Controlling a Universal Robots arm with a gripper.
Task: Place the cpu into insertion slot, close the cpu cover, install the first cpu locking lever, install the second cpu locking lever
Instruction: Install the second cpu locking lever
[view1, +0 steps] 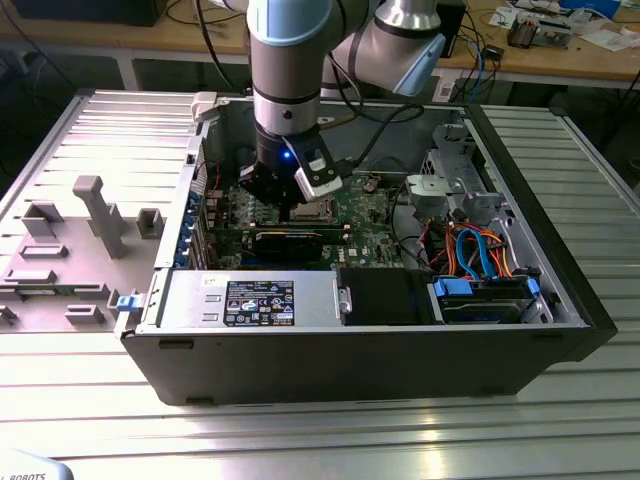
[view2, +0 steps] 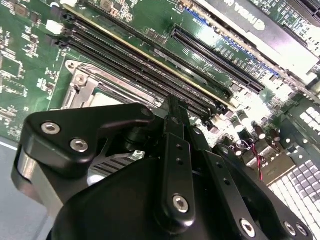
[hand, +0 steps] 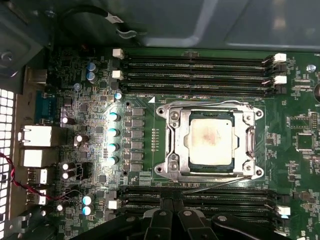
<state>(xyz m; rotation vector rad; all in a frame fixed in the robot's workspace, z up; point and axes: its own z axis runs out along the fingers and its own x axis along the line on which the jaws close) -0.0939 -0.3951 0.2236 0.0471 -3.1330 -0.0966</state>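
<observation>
In the first wrist view the cpu (hand: 209, 142) lies flat in the insertion slot (hand: 161, 111), its dull silver top showing a faint brownish stain. The cpu cover (hand: 177, 140) is down around it, the chip showing through its square window. Thin wire levers run along two opposite sides of the frame; I cannot tell whether they are latched. My gripper (hand: 174, 210) hangs just beside the socket over the memory slots, its black fingers together with nothing between them. The second wrist view shows the gripper (view2: 173, 105) with a corner of the silver cover (view2: 87, 82) behind it. In the exterior view the gripper (view1: 285, 195) is low inside the case.
Long black memory slots (hand: 200, 65) flank the socket on two sides. A black expansion card (view1: 290, 240) stands across the board toward the front. The case walls (view1: 560, 250), power supply (view1: 250, 300) and drive cage with cables (view1: 480, 260) box in the board. A grey fixture plate (view1: 80, 230) lies at the exterior view's left.
</observation>
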